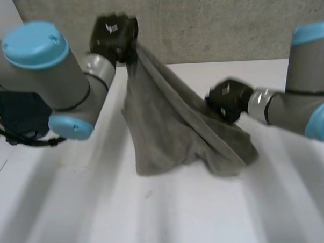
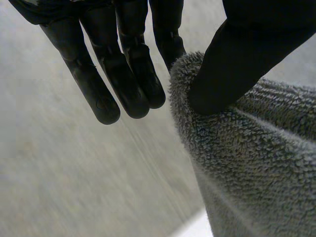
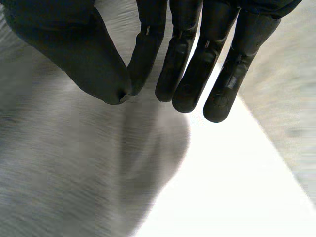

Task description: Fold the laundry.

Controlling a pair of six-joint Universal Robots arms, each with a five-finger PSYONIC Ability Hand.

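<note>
Grey terry-cloth towel (image 1: 173,132) hangs from a single pinch point at its top, raised above the white table (image 1: 155,218); lower part is bunched and resting on the table top, with a taut ridge running down towards the right side; left hand (image 1: 112,35) has the towel's rim nipped between thumb and one finger, other fingers (image 2: 123,74) straight and clear of the cloth; right hand (image 1: 228,100) is against the towel's right edge about halfway down, can't tell whether it has hold of anything; my read: the step is spreading the towel before a fold; to do it well, right hand secures a corner on the same edge, both hands draw apart until that edge is straight, then lay flat; left pinch looks shallow, slip risk under a hard pull; left arm (image 1: 47,72) reaches high towards the grey speckled wall (image 1: 227,22); right arm (image 1: 296,107) sits lower, coming in from the side.
</note>
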